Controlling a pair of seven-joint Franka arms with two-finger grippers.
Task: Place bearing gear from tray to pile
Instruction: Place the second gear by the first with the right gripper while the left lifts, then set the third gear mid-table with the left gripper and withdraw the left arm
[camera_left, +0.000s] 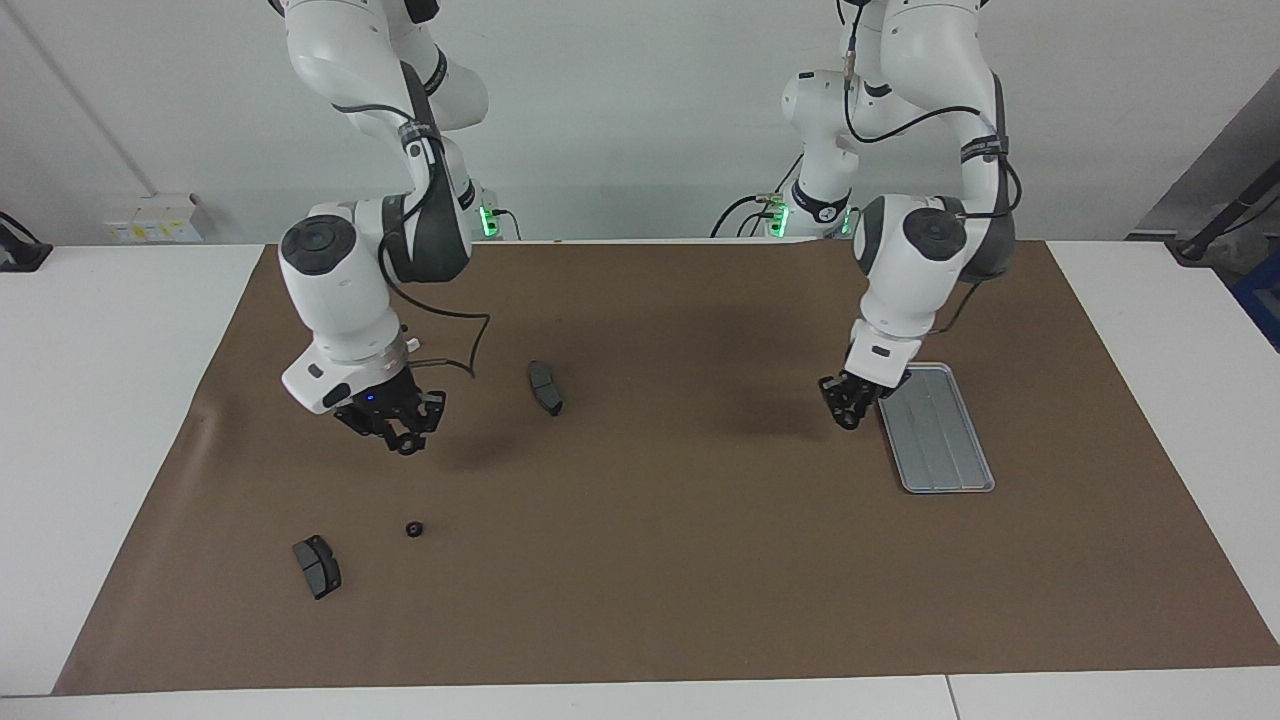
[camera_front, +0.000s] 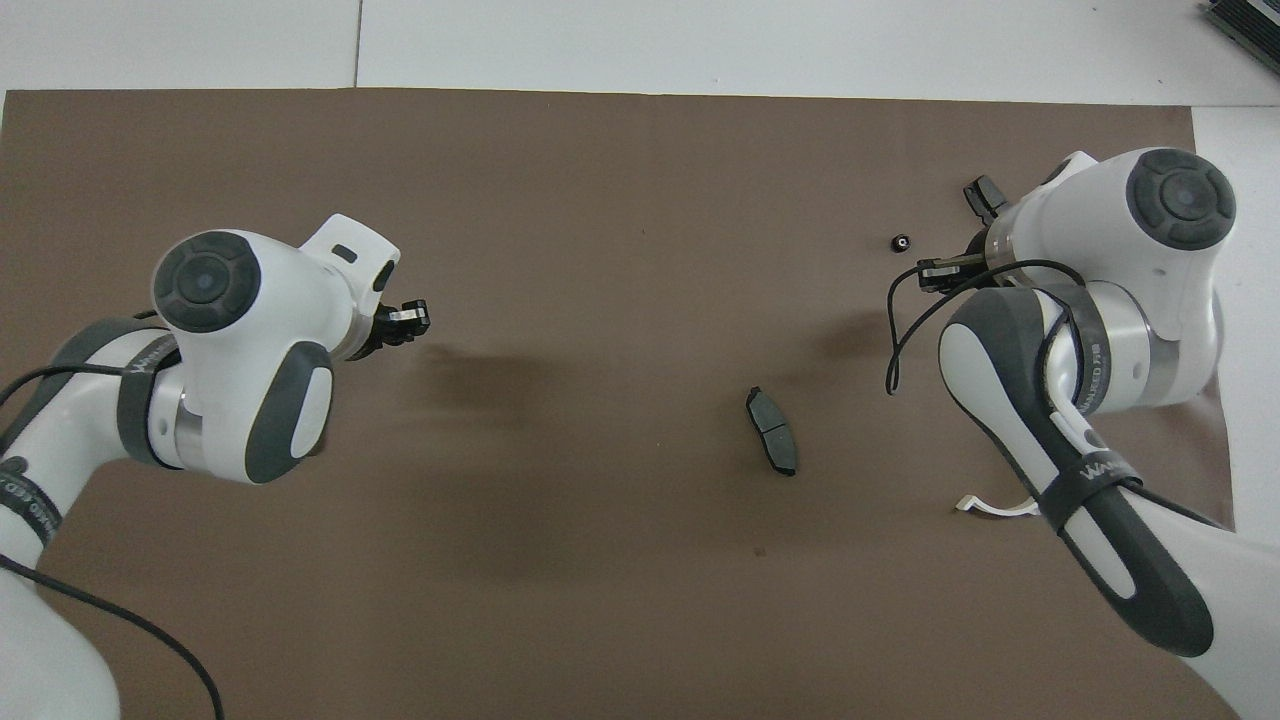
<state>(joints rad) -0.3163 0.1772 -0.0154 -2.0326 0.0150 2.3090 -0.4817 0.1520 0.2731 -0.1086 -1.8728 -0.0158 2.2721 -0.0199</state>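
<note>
The white half-ring plastic bracket (camera_front: 985, 508) lay nearest the robots, partly under the right arm. The left gripper (camera_left: 846, 416) hung just beside the flat, ridged silver metal tray (camera_left: 940, 440), and the right gripper (camera_left: 405, 442) hung over the brown mat (camera_left: 650, 560). Whether either was closed could not be told. Farther out, the small black ring-shaped bearing gear (camera_left: 412, 528) lay on the mat near a dark grey curved brake pad (camera_left: 317, 566).

Bright, even light from above fills both views. Soft, blurred shadows lie on the matte brown table mat (camera_left: 660, 560) under each arm, at mid-frame. Focus is sharp throughout; the flat silver-grey ridged metal tray (camera_left: 940, 440) shows mild sheen, no harsh glare.
</note>
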